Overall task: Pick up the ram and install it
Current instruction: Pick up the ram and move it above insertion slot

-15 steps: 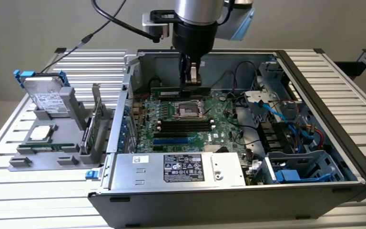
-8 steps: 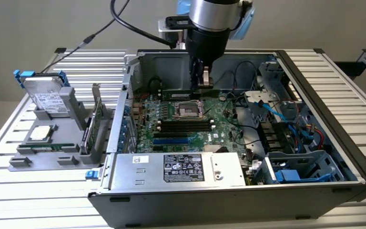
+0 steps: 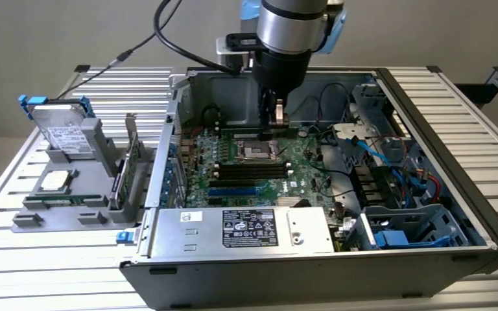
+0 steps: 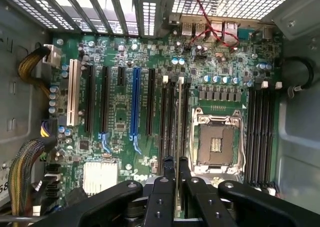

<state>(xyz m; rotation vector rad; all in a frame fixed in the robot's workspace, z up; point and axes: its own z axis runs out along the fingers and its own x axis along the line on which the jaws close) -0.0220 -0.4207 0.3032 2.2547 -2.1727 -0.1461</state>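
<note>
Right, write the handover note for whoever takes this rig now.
Gripper: fingers shut on the ram, held edge-on.
Where: inside the computer case, over the black memory slots beside the empty processor socket.
Done: ram picked up and brought to the motherboard.
Left: install not confirmed; I cannot tell whether it sits in a slot.

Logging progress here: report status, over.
Gripper shut on the long thin green ram stick. Held edge-on over the black motherboard slots beside the silver processor socket. Nothing blocking the slots.
</note>
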